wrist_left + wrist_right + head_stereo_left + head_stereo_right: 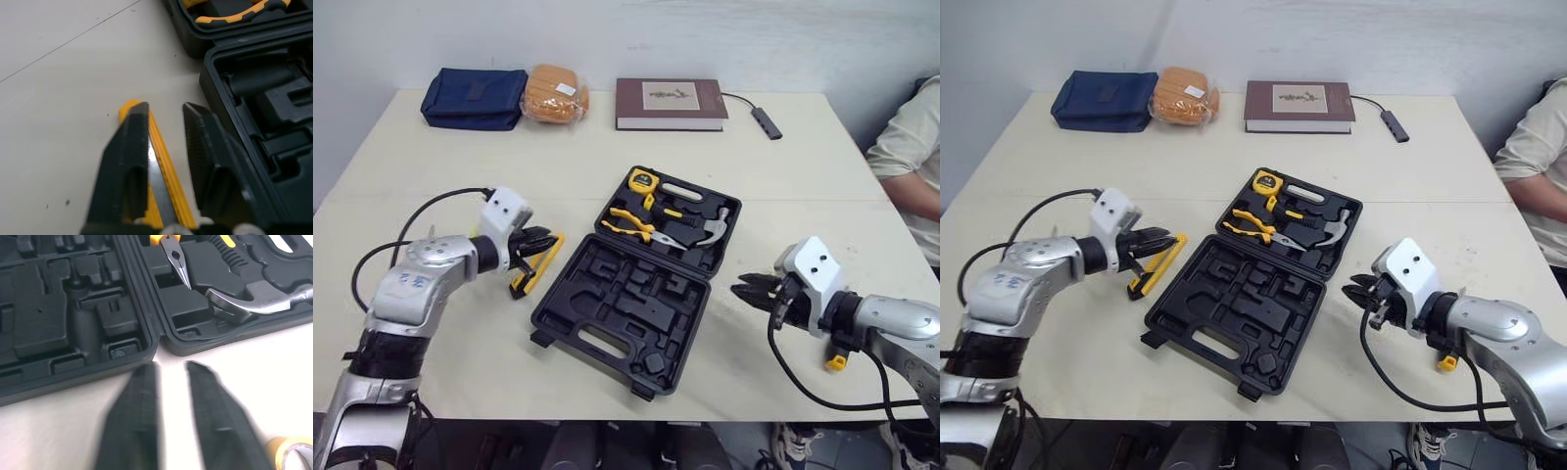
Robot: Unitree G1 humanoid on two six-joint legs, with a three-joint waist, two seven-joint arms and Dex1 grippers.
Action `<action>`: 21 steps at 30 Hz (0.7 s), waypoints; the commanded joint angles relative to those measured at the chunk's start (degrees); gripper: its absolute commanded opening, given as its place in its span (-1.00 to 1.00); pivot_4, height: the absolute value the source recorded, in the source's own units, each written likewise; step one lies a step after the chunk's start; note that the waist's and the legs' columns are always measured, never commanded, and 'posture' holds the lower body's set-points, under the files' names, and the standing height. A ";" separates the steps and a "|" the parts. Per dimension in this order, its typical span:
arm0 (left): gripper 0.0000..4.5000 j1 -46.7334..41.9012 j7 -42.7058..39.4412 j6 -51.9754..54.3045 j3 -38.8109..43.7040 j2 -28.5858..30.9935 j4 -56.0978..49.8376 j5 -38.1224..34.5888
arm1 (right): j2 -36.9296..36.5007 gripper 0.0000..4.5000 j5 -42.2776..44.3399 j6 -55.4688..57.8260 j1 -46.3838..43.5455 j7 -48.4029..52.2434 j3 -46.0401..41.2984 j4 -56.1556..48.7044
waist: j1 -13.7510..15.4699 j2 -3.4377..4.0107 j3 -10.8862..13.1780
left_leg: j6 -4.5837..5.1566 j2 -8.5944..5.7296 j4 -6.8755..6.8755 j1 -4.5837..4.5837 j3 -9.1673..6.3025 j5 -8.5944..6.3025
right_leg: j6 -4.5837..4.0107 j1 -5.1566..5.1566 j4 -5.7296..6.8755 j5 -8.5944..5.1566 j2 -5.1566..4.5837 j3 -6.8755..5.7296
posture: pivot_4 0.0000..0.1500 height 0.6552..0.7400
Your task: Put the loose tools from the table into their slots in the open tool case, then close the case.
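Observation:
The black tool case (570,328) lies open in the middle of the table. Its far half holds a yellow tape measure (643,180), yellow-handled pliers (631,223) and a hammer (710,230); the near half shows bare moulded slots. A yellow and black utility knife (536,266) lies on the table just left of the case. My left gripper (543,243) is open, low over the knife, with the knife (166,176) running between its fingers. Right of the case, my right gripper (749,291) is open with nothing in it, pointing at the case's edge (161,340).
At the back of the table lie a blue pouch (475,98), an orange packet (556,95), a brown book (670,103) and a cabled adapter (766,122). A person's sleeve (911,137) is at the right edge. A small yellow object (837,362) lies by my right arm.

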 commanded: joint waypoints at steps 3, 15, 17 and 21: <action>-1.00 -5.65 -2.23 -6.82 -2.27 -3.60 9.18 5.07 | 1.79 -1.00 -3.90 -2.28 -1.92 -1.21 2.78 1.55 | 0.04 0.00 0.00 | 0.01 0.00 0.05 -0.01 0.00 0.00 | 0.00 0.00 0.04 0.00 0.01 -0.02 | 1.00 1.00; -1.00 -15.76 -9.14 -18.11 -5.94 -11.08 28.06 12.21 | 5.33 -1.00 -11.14 -4.62 -7.10 -1.22 9.67 8.21 | -0.02 -0.02 0.00 | 0.03 0.00 0.22 -0.08 0.02 0.01 | 0.01 -0.02 0.22 0.00 0.04 -0.06 | 1.00 1.00; -1.00 -17.63 -10.55 -19.62 -6.54 -11.89 31.35 13.44 | 6.06 -1.00 -12.19 -5.21 -8.48 -0.69 11.14 9.32 | -0.03 -0.02 0.01 | 0.03 0.00 0.24 -0.09 0.02 0.01 | 0.00 -0.02 0.22 0.00 0.04 -0.07 | 1.00 1.00; -1.00 -19.83 -13.57 -22.57 -6.95 -12.92 36.03 15.06 | 7.74 -1.00 -13.27 -5.48 -11.67 -0.09 13.27 10.30 | -0.18 -0.03 0.01 | 0.03 0.01 0.27 -0.12 0.03 0.01 | 0.00 -0.06 0.25 0.00 0.08 -0.08 | 1.00 1.00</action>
